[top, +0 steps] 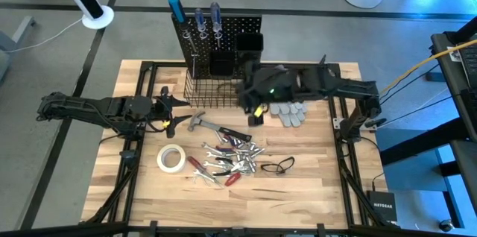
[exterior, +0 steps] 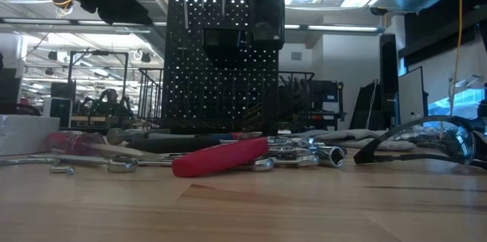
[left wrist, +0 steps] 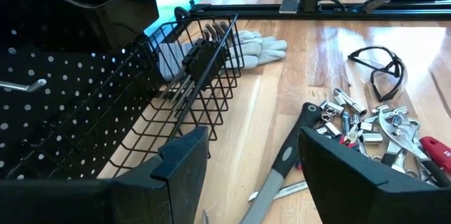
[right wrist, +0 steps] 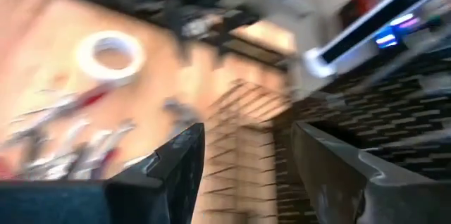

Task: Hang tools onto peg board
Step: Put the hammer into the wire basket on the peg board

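Our right gripper [top: 256,115], open and empty, is near the basket [top: 209,92] of the board [top: 231,32]. Left gripper [top: 165,108] waits open. The tools [top: 231,155] lie mid-table; we should pick one wrench cleanly, not several.

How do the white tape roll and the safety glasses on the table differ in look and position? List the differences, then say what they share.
1. The tape roll is a white, closed ring; the safety glasses are a thin dark frame.
2. In the high view the tape roll lies to the left of the pile of wrenches; the safety glasses lie to its right.

Both rest flat on the wooden table, untouched by either gripper.
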Controlling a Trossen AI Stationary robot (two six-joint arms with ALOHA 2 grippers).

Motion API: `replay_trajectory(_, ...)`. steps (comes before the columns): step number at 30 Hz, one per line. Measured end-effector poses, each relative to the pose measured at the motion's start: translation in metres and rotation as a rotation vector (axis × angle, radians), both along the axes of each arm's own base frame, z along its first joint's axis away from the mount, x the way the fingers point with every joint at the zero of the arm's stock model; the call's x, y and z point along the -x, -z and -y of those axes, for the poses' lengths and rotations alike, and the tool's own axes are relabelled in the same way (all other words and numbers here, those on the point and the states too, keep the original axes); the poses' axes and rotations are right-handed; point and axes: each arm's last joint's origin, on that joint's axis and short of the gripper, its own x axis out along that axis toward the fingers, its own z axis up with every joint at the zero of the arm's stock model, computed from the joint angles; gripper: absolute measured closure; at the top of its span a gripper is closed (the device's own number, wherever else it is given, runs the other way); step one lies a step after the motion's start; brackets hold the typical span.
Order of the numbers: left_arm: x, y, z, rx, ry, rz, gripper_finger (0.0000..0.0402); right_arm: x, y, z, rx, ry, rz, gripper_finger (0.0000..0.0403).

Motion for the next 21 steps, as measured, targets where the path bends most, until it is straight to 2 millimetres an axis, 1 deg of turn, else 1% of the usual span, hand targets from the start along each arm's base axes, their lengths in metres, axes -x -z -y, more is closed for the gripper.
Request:
replay_trajectory(2,0.0,0.001,0.0,0.0,0.0,-0.01,0.0192,-0.006,0.015,-0.008,-0.056,-0.025,-0.039,0.0185)
replay_trajectory(5,0.001,0.003,0.0,0.006,-0.005,-0.036,0.0192,-0.017,0.046,-0.017,-0.082,-0.077,-0.094,0.0185)
replay_trajectory(8,0.002,0.005,0.0,0.029,-0.015,-0.046,0.0192,-0.024,0.083,-0.018,-0.091,-0.079,-0.171,0.0185)
replay_trajectory(11,0.003,0.006,0.0,0.036,-0.014,-0.057,0.0192,-0.031,0.117,-0.015,-0.119,-0.042,-0.185,0.0185)
replay_trajectory(14,0.002,0.007,0.0,0.04,-0.002,-0.069,0.0192,-0.032,0.15,-0.014,-0.14,-0.012,-0.212,0.0185)
replay_trajectory(17,0.0,0.009,0.001,0.057,0.027,-0.087,0.0192,-0.035,0.173,-0.014,-0.17,0.006,-0.166,0.0185)
replay_trajectory(21,-0.001,0.017,0.003,0.113,0.04,-0.156,0.0192,-0.034,0.199,-0.015,-0.211,0.02,-0.126,0.0185)
